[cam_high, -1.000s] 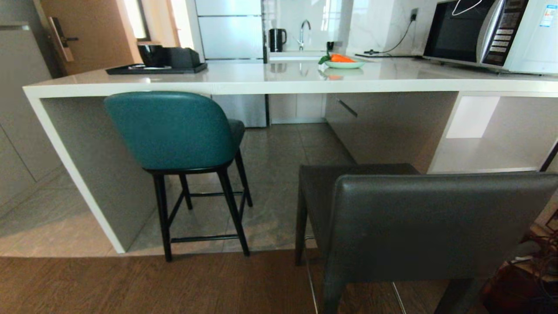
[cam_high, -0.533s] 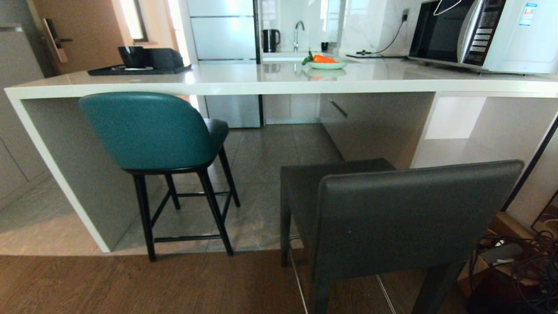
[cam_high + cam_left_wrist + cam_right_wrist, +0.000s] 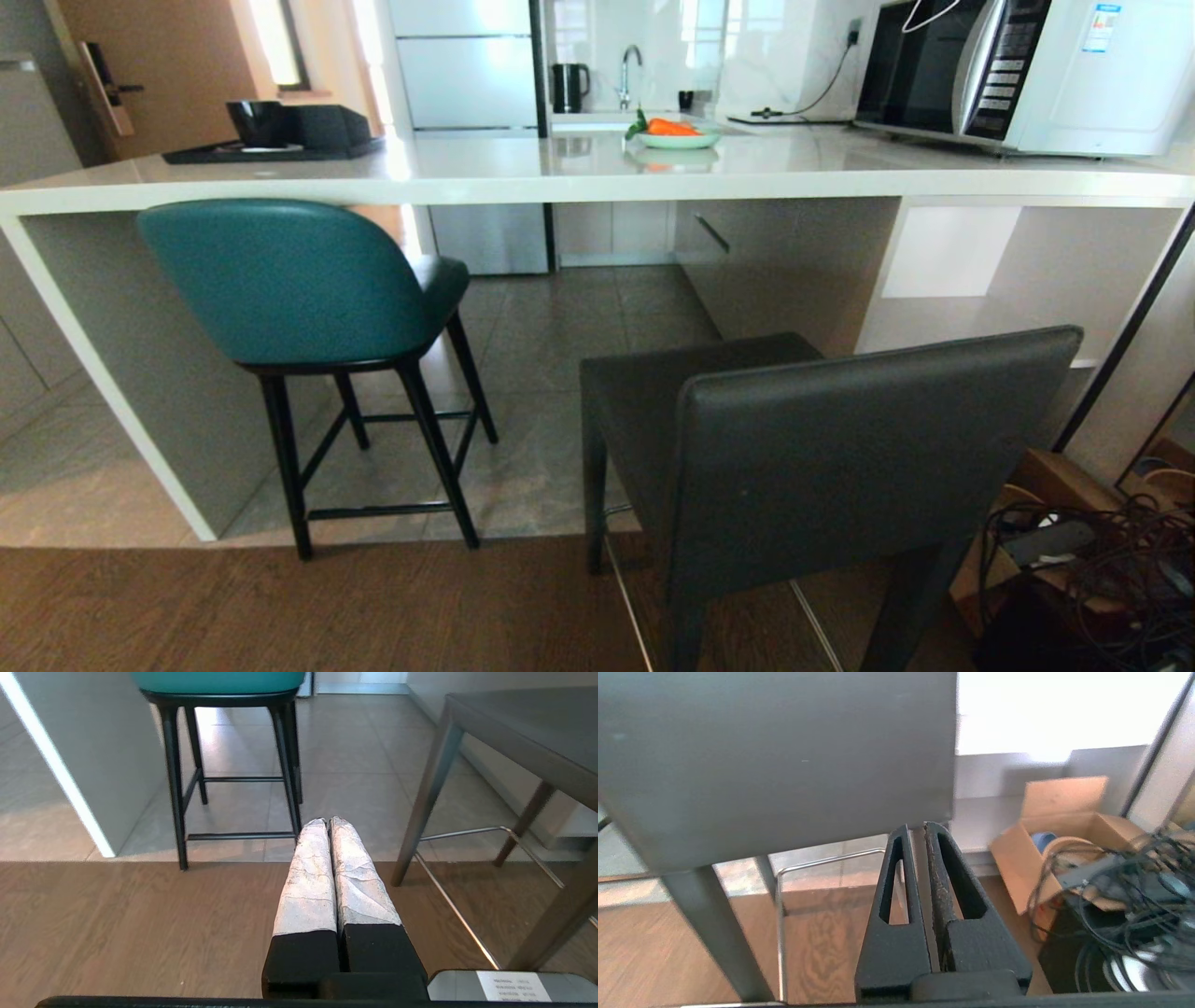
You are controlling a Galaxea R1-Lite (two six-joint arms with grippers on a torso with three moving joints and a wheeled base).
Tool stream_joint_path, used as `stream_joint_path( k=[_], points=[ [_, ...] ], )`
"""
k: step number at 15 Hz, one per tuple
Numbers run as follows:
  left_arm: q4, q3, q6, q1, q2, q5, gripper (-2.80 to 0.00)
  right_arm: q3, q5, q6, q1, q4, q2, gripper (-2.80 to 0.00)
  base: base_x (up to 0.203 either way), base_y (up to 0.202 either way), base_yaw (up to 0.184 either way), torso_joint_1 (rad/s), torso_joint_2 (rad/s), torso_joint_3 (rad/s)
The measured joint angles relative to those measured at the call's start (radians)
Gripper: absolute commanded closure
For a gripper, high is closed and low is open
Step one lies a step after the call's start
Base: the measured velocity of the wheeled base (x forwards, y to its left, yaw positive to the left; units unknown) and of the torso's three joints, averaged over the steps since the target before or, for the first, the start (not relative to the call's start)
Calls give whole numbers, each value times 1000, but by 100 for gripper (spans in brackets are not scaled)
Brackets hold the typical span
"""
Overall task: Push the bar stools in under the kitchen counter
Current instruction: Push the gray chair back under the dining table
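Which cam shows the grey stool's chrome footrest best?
Left wrist view: the chrome footrest shows bent between the dark grey stool's legs. Right wrist view catches only part of it under the backrest. Head view gives two thin rails below the seat.

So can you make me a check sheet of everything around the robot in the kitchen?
Surface: kitchen counter, glossy white top.
Job's things: teal stool tucked partly under the counter by its side leg; grey stool standing out on the wood floor, not under the counter.
Clutter: plate of carrots, black tray, microwave on the counter; cardboard box on the floor.
Grippers: left hand shut, well above the floor; right hand shut, just behind the grey stool's back, holding nothing.
Cables: tangled black cables on the floor at the right.
Surroundings: sink tap, kettle, fridge.
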State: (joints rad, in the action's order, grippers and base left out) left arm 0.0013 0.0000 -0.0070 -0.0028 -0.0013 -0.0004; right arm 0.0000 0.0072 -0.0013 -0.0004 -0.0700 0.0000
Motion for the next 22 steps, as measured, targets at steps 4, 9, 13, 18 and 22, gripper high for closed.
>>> stream_joint_path(
  k=[4, 9, 13, 18, 22],
  points=[
    [0, 0, 0, 0, 0, 0, 0, 0, 0, 0, 0, 0, 0, 0, 0, 0, 0, 0, 0, 0],
    [0, 0, 0, 0, 0, 0, 0, 0, 0, 0, 0, 0, 0, 0, 0, 0, 0, 0, 0, 0],
    [1, 0, 0, 0, 0, 0, 0, 0, 0, 0, 0, 0, 0, 0, -99, 0, 0, 5, 4, -1],
    [0, 0, -1, 1, 0, 0, 0, 0, 0, 0, 0, 0, 0, 0, -146, 0, -2, 0, 2, 2],
    [0, 0, 0, 0, 0, 0, 0, 0, 0, 0, 0, 0, 0, 0, 0, 0, 0, 0, 0, 0]
  ],
)
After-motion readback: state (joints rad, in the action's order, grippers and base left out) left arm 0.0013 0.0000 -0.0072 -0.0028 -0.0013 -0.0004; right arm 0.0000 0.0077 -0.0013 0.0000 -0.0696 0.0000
